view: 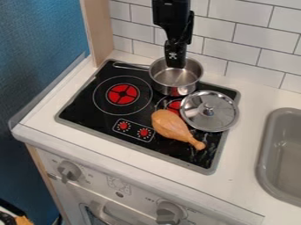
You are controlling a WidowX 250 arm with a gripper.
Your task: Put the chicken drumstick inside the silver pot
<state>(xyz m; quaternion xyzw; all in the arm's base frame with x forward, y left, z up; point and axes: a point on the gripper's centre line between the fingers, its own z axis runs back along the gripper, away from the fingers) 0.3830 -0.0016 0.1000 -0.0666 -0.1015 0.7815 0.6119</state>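
See the chicken drumstick [170,124] lying on the stovetop [88,112] beside the lid [221,118], outside the silver pot [165,88]; cannot tell the gripper [175,64] above as open or closed

One pot [169,82], one lid [200,116], one drumstick [171,125], two oven knobs [170,213]

Low passage towards the round silver metal pot [176,80] is obstructed from the lower right by a round silver lid [197,115], and from behind by the white tiled wall [250,53]. Free room is offered above the flat black stovetop's [85,104] left side.
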